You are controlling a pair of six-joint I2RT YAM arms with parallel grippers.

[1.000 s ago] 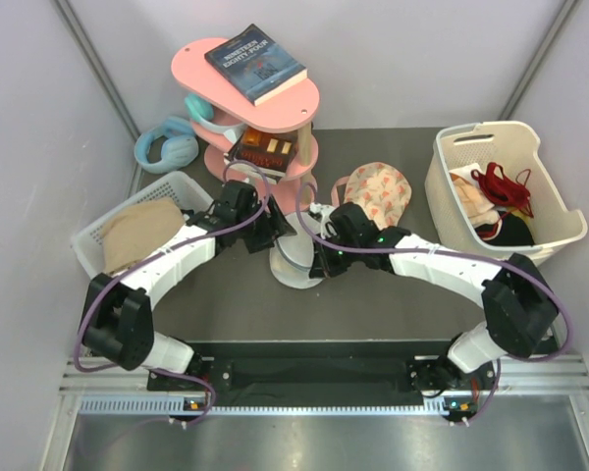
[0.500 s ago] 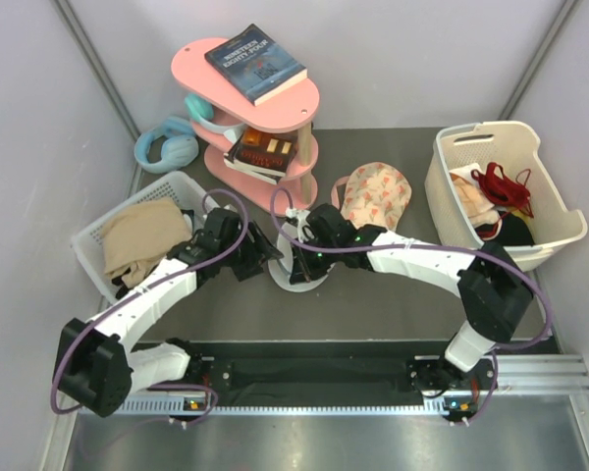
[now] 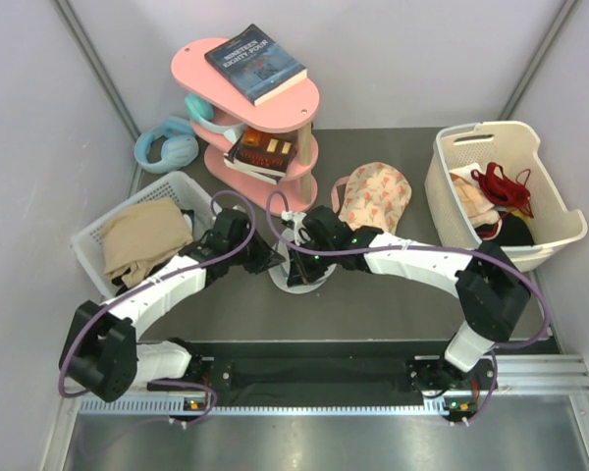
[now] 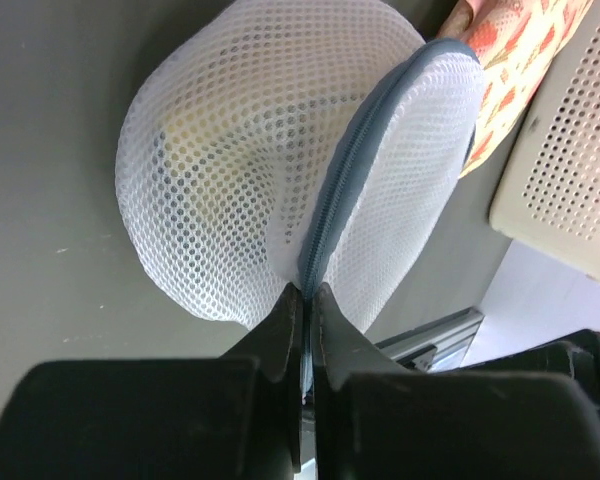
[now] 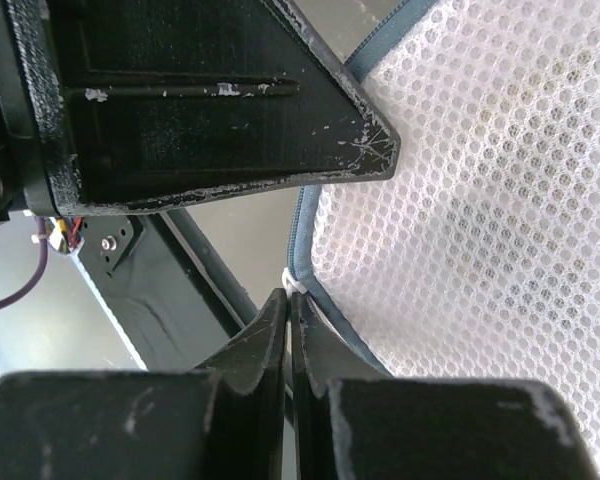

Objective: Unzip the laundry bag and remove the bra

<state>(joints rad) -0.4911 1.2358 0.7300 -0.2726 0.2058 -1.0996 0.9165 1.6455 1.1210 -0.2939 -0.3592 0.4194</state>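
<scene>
I've got the round white mesh laundry bag (image 3: 296, 269) on the dark bench (image 3: 373, 309) between both arms. My left claw (image 4: 307, 293) is pinched tight on its blue-grey zip rim (image 4: 345, 180), and my right claw (image 5: 288, 298) is clamped there too.

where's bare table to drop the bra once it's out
Bare table lies in the strip between the laundry bag and the near edge, and at the back between the pink shelf and the right basket. The centre is crowded: left fingers and right fingers pinch the bag, beside the floral cloth.
</scene>
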